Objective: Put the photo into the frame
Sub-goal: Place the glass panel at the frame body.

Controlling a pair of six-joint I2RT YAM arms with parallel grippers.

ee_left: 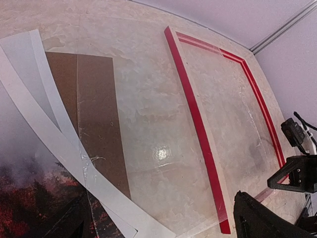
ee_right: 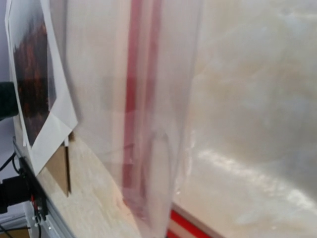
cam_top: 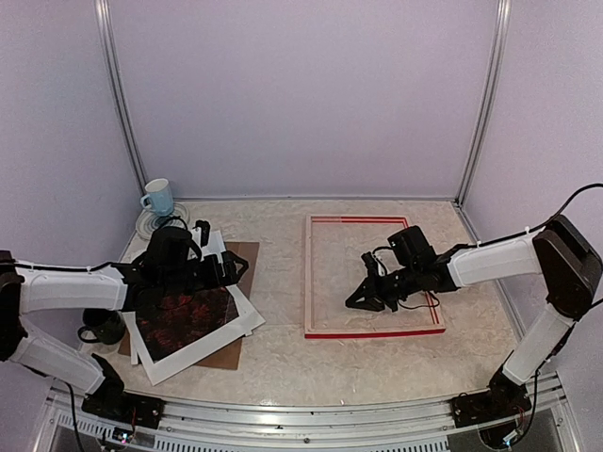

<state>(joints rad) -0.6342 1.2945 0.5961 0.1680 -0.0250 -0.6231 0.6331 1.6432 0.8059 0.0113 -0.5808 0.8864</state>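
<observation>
See the photo (cam_top: 184, 318) from above, face up on white mat (cam_top: 191, 357), counter (cam_top: 283, 363) left, well apart from the frame (cam_top: 375, 331). Confirm left end effector (ee_left: 159, 208) released by left wrist. Cannot tell grip of right end effector (cam_top: 366, 294) inside frame; wrist view filled by clear sheet (ee_right: 133, 99).

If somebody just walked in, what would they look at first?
Probably the red frame, lying flat on the right side of the table. Then the dark red photo on the left, atop a stack of sheets. A pale blue mug stands in the far left corner.
</observation>
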